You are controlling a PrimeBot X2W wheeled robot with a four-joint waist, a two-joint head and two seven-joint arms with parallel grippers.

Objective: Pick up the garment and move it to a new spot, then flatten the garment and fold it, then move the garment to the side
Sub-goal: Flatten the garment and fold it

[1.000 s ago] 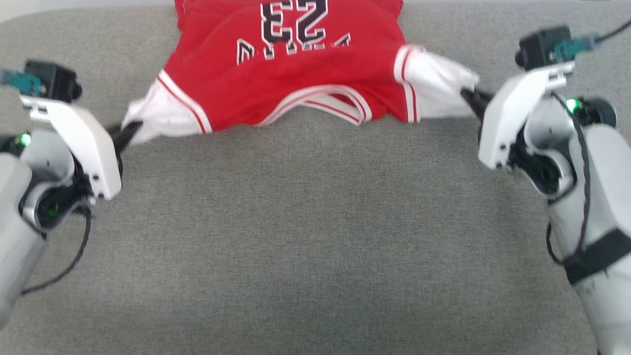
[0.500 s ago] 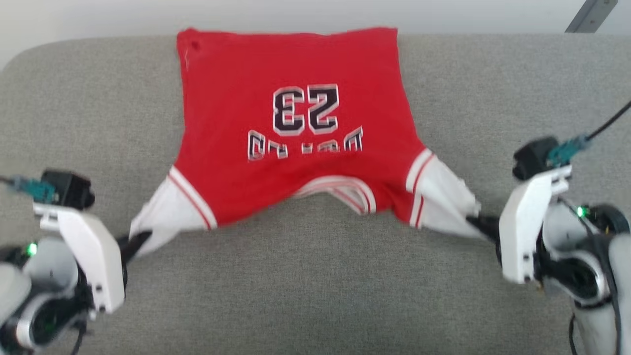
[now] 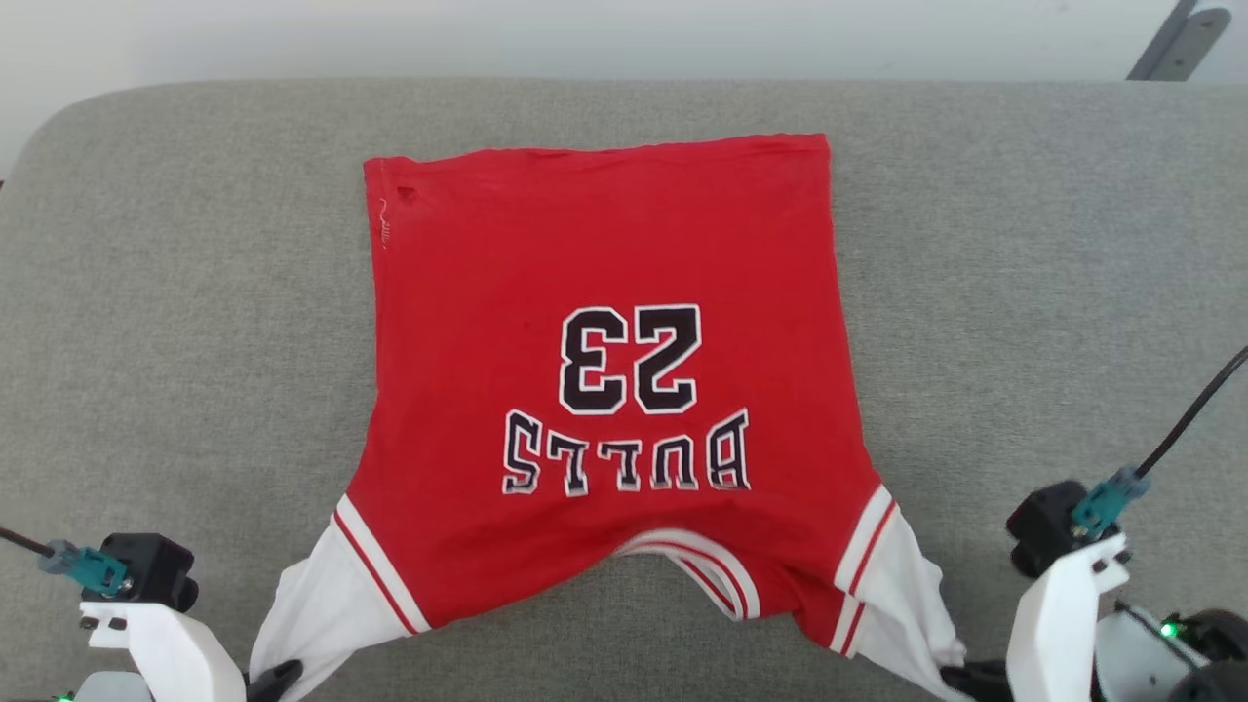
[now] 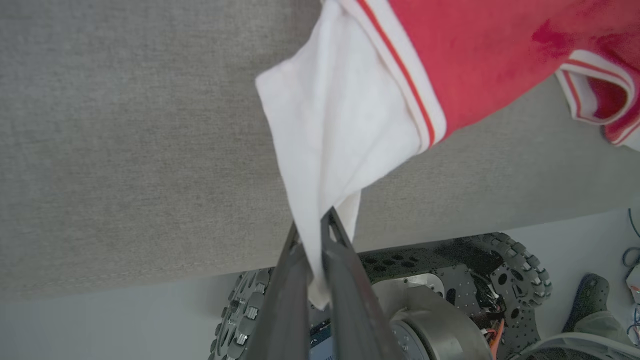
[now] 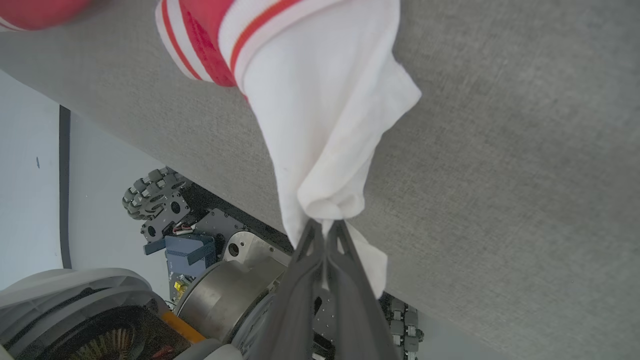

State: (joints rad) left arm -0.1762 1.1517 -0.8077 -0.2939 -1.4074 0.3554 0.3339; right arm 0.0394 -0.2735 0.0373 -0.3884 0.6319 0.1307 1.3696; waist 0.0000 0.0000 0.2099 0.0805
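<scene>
White sleeve cloth is pinched in each claw close to the near edge of the grey fabric-covered worktop [image 3: 1024, 244]. The left claw [image 4: 312, 234] is pressed together on the tip of the sleeve on the robot's left. The right claw [image 5: 325, 227] grips the bunched tip of the other sleeve the same way. The robot's wheeled base [image 4: 425, 310] sits below that edge.

Beyond the claws, the garment [image 3: 604, 292] lies chest-up on the worktop with its collar nearest. Its black number and letters read upside down to the robot. The red body is mostly smooth, and the hem is farthest away.

The step in hand looks like flattening. It would likely go best with both sleeves drawn outward evenly and kept low to the surface, so the sagging collar and shoulders pull straight without the body sliding off the near edge.

Open grey surface lies wide on both sides and beyond the hem. Behind the worktop's far edge is a pale wall [image 3: 585, 39].
</scene>
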